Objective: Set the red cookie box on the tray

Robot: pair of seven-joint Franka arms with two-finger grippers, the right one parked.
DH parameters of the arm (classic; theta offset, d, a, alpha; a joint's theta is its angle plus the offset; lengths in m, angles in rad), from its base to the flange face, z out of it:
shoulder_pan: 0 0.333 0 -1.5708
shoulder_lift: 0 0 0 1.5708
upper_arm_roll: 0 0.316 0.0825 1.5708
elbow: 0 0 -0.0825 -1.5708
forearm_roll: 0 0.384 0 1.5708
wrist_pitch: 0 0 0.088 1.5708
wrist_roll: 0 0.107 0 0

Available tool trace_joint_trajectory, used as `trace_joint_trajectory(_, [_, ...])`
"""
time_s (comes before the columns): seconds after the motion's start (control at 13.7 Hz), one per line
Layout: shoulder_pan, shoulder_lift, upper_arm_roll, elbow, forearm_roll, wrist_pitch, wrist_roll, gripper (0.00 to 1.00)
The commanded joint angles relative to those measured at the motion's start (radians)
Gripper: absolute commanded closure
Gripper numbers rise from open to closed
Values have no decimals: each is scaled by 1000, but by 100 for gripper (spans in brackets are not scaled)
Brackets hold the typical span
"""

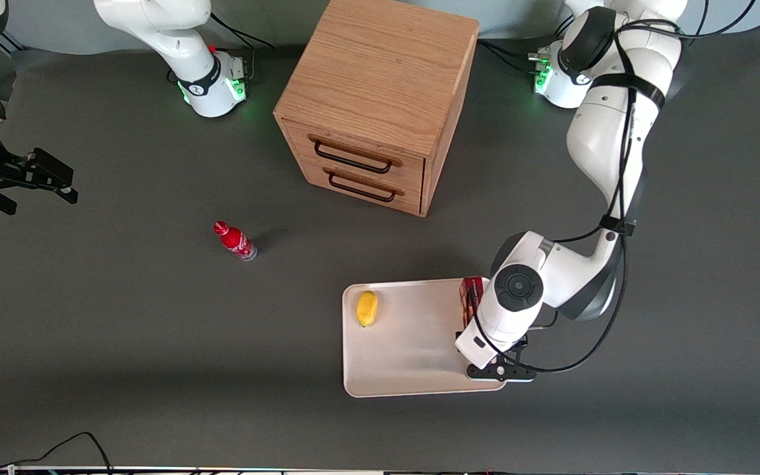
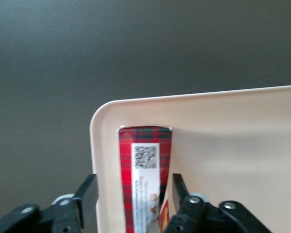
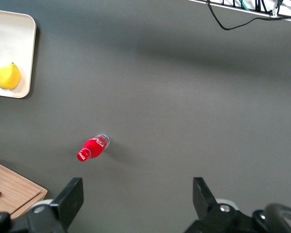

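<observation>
The red cookie box [image 2: 144,179] lies flat on the tray [image 1: 413,369], along the tray's short edge at the working arm's end and close to the corner nearest the wooden drawer cabinet [image 1: 380,99]; in the front view only its end [image 1: 472,300] shows, the rest being covered by the arm. The tool [image 2: 131,201] hangs directly over the box, its two fingers [image 2: 87,194] spread wider than the box, one outside the tray's rim and the other over the tray's floor, neither pressing on the cardboard, so the box appears released. Judged from this, the placing itself looks done: the box rests inside the rim, parallel to it and just beside it. What seems left is for the arm to lift clear without nudging the box. A yellow lemon [image 1: 367,308] also sits on the tray, at the tray's other short edge, well apart from the box. A small red bottle [image 1: 235,240] lies on the counter [image 1: 123,330], well apart from the tray, toward the parked arm's end.
</observation>
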Motion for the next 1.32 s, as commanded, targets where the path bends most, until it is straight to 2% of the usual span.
trace_joint_trajectory(0.0, [14, -157, 1, -64, -2, -168, -8, 0])
trace_joint_trajectory(0.15, [40, -246, -20, -64, -67, -293, 23, 0])
trace_joint_trajectory(0.29, [77, -342, -19, -84, -146, -379, 136, 0])
trace_joint_trajectory(0.66, [299, -516, -21, -107, -272, -567, 464, 0])
trace_joint_trajectory(0.88, [394, -622, -21, -167, -286, -624, 603, 0])
trace_joint_trajectory(1.1, [430, -813, -17, -427, -290, -466, 606, 0])
trace_joint_trajectory(1.24, [425, -828, -16, -448, -293, -465, 627, 0])
